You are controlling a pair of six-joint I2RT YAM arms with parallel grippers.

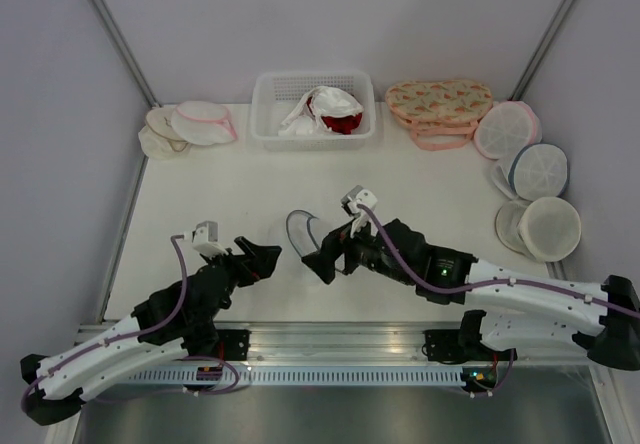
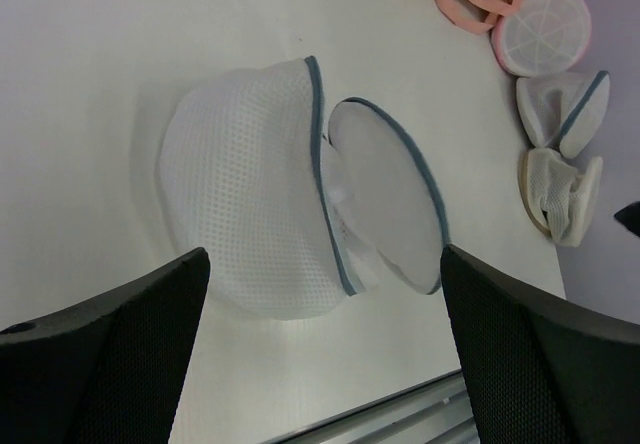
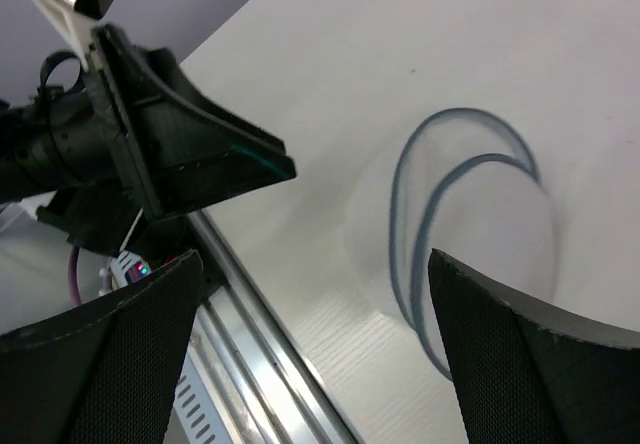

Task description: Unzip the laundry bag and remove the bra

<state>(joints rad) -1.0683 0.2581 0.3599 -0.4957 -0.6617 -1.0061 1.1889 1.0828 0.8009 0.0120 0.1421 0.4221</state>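
The left gripper [image 1: 265,261] is held wide open and empty, aimed at the round, domed white mesh laundry bag [image 2: 240,194] lying between both grippers. Its grey-blue-rimmed flap [image 2: 385,204] is ajar (zip judged part-run); the bra cannot be made out. The right gripper [image 1: 335,252], likewise spread and empty, is poised beside it, presumably to reach in.

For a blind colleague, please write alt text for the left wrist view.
A domed white mesh laundry bag lies on the table, its grey-blue zipper open and its round flap ajar. The dark fingers of the open left gripper frame the bottom; other round bags sit at the right edge.
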